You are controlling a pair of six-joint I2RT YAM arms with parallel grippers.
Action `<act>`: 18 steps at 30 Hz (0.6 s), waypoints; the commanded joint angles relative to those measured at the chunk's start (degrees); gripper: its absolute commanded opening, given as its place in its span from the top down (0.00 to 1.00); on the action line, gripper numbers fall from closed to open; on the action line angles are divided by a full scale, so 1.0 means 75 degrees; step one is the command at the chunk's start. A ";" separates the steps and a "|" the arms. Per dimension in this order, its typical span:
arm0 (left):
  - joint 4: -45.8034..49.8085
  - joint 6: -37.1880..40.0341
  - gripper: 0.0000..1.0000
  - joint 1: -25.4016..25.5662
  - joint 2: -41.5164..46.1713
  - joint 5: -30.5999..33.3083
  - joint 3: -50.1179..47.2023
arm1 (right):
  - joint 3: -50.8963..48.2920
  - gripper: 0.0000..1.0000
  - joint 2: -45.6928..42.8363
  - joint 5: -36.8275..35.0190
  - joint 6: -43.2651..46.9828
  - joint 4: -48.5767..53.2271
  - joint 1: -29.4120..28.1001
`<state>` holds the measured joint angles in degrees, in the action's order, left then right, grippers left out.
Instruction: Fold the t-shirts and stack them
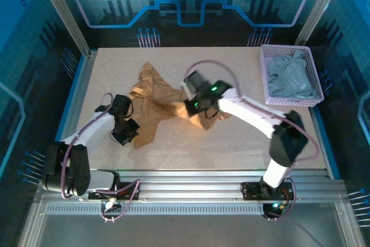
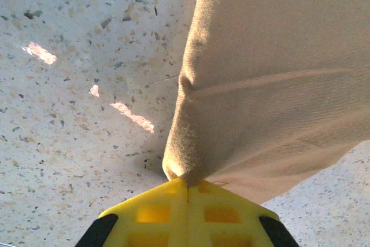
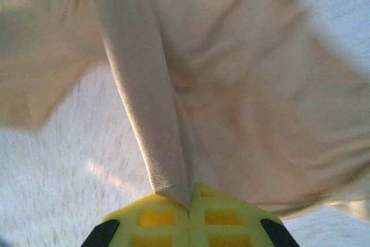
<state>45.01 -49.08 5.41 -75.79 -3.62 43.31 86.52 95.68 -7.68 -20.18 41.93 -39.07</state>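
Tan cloth fans out ahead of the left claw (image 2: 187, 184). Its yellow pads (image 2: 153, 215) are pressed together on a pinched edge of the tan shirt (image 2: 272, 73), and the fabric rises from them in a taut sheet. The speckled table (image 2: 69, 114) lies bare to that claw's left. In the overhead view this claw sits at the shirt's near-left corner. I judge I hold it there to anchor one end so the cloth can be drawn out flat.

Between the two claws the shirt sags in creases, with a rumpled flap lying beyond the left claw. It isn't spread yet, and I see no fold in it.

The right claw (image 3: 188, 201) is also clamped shut on the tan shirt. A narrow, hemmed band of cloth runs straight up from its tips, and looser fabric billows to its right. This wrist view is blurred, so I can't say which part of the shirt it has. A pinch on the opposite side should let me stretch the shirt between both arms.

Well to the right of that claw and beyond it, the grey shirt (image 1: 289, 76) lies crumpled in the basket (image 1: 265, 70), waiting its turn.
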 commanded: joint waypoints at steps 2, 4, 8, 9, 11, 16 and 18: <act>0.0382 0.0099 1.00 -0.0065 0.0179 0.0201 0.0100 | 0.1069 1.00 0.0443 0.0135 -0.0391 -0.0180 0.1343; 0.0408 0.0081 1.00 -0.0065 0.0179 0.0197 0.0220 | 0.1954 1.00 0.1093 0.0056 -0.0495 -0.0226 0.2069; 0.0432 0.0010 1.00 -0.0065 0.0167 0.0109 0.0407 | 0.3830 1.00 0.2576 0.0001 -0.0926 -0.0193 0.3142; 0.0438 -0.0016 1.00 -0.0065 0.0177 0.0082 0.0443 | 0.4511 1.00 0.3083 0.0043 -0.0988 -0.0063 0.3352; 0.0410 -0.0038 1.00 -0.0065 0.0179 0.0006 0.0501 | 0.6247 1.00 0.4231 0.0130 -0.1060 0.0512 0.3646; 0.0356 -0.0095 1.00 -0.0065 0.0185 -0.0171 0.0601 | 1.0650 0.59 0.7276 0.0865 -0.1340 0.2592 0.4186; 0.0402 -0.0090 1.00 -0.0065 0.0219 -0.0172 0.0625 | 1.0779 0.43 0.7312 0.0999 -0.1401 0.2816 0.4283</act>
<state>46.26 -49.39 5.41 -75.57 -3.86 46.54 162.41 149.21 -3.62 -29.06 52.38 -7.55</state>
